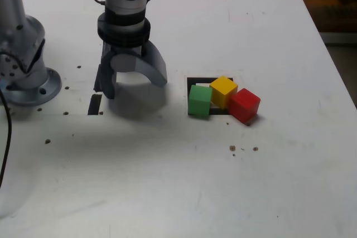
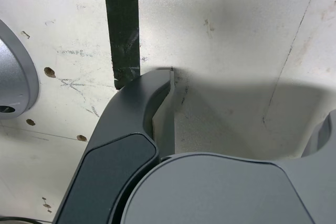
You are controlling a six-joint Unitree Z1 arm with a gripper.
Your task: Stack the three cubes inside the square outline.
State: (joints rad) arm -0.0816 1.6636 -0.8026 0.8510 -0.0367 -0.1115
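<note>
Cubes are sitting in a tight row on the white tabletop point(image 1: 268, 182), toward its right edge in the exterior view: the red cube point(image 1: 245, 105) nearest, lying just outside the square outline point(image 1: 195, 80), the yellow cube point(image 1: 223, 91) touching it and resting within the outline, and the green cube point(image 1: 199, 100) straddling the outline's left side. All three are lying well apart from the gripper point(image 1: 134, 86), which is hanging to their left, pointing straight down with its jaws spread and holding nothing. One fingertip point(image 2: 157, 85) is hovering beside a short black strip point(image 2: 122, 24). Farther back, the arm's grey base point(image 1: 25, 59) is standing near the tabletop's left edge.
</note>
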